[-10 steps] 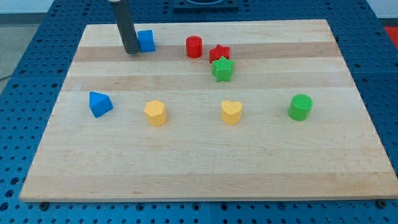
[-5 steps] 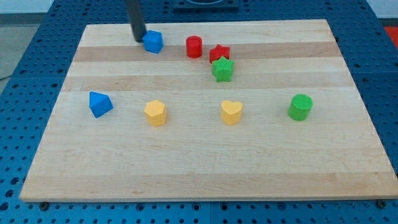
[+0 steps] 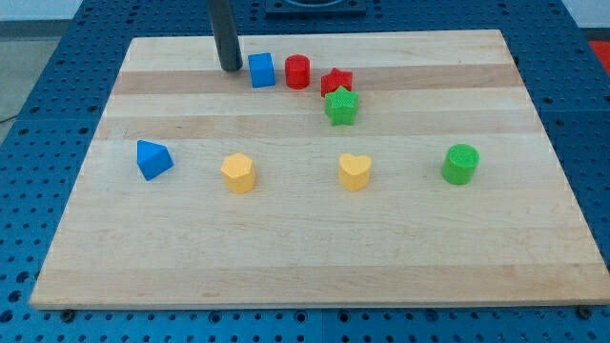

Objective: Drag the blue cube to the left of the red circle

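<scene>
On the pale wooden board [image 3: 286, 248], the dark rod ends in my tip [image 3: 231, 69], a plain point holding nothing, just left of the small blue plastic cube [image 3: 261, 70], which sits just left of the red plastic cylinder [image 3: 298, 71].

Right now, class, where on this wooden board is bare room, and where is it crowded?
Bare: the strip below the yellow hexagon block and yellow heart block. Crowded: the blue cube, red cylinder, red star, green star.
</scene>
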`<state>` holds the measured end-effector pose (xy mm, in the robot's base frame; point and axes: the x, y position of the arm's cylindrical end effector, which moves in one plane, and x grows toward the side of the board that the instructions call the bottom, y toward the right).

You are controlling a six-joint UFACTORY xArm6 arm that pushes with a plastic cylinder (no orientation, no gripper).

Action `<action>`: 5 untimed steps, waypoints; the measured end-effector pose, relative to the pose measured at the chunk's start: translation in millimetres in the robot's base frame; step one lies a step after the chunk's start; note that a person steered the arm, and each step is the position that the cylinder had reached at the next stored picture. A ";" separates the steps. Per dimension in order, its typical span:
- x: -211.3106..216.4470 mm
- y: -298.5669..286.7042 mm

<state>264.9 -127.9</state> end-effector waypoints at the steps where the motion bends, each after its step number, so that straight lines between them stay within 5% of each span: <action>1: 1.7 0.2; 5: 17.0 32.3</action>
<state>281.9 -95.6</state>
